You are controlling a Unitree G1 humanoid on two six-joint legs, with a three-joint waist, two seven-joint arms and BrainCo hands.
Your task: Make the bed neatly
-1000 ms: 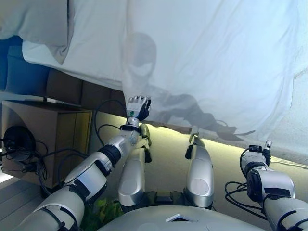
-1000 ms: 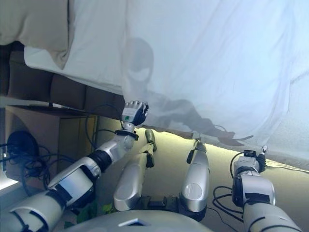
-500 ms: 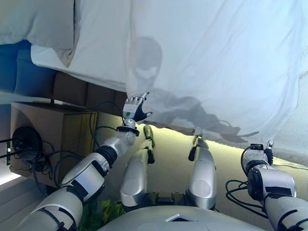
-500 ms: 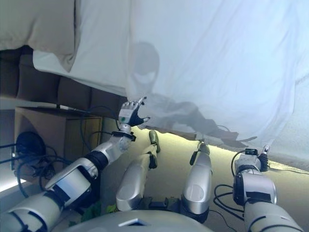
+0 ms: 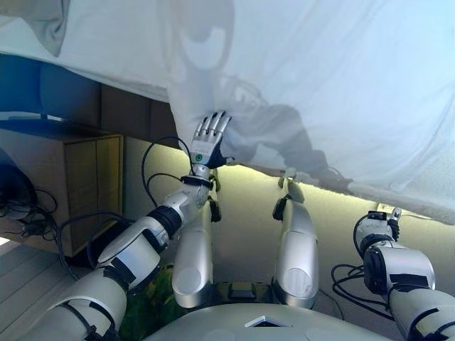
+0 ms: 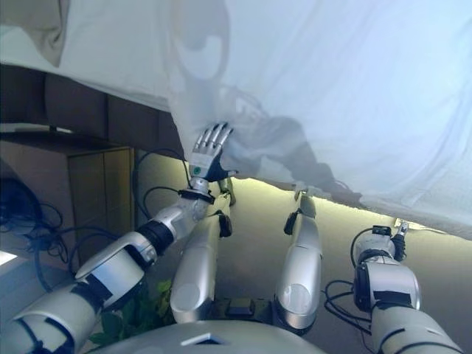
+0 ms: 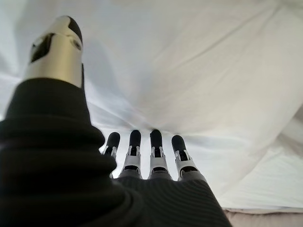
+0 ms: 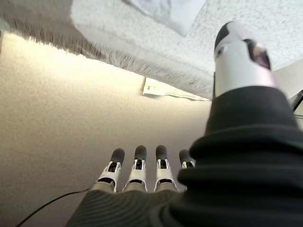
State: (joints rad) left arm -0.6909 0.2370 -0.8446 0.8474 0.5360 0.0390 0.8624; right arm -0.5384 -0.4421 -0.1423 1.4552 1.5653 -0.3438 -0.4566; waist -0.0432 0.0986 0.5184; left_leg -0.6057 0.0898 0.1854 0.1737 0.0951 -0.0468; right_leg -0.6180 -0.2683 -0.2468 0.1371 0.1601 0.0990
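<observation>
A white sheet (image 5: 327, 71) covers the bed and hangs over its near side. My left hand (image 5: 208, 142) is at the sheet's hanging edge, open, with straight fingers at the cloth. In the left wrist view its fingers (image 7: 156, 156) point straight into the white sheet (image 7: 189, 71) and hold nothing. My right hand (image 5: 387, 217) is at the right, well above the floor. In the right wrist view its fingers (image 8: 158, 168) are straight and empty over the carpet, short of the bed's textured white cover (image 8: 142, 52).
A pillow corner (image 5: 53, 28) shows at the top left. A dark padded headboard (image 5: 121, 117) and a wooden bedside cabinet (image 5: 85, 185) stand at the left. A white tag (image 8: 175, 90) lies on the beige carpet (image 8: 57, 118) by the bed's edge.
My left hand has opened from curled fingers to straight ones and moved down toward the sheet's edge. The camera has tilted, so the whole scene shifted. The right hand stayed at the right.
</observation>
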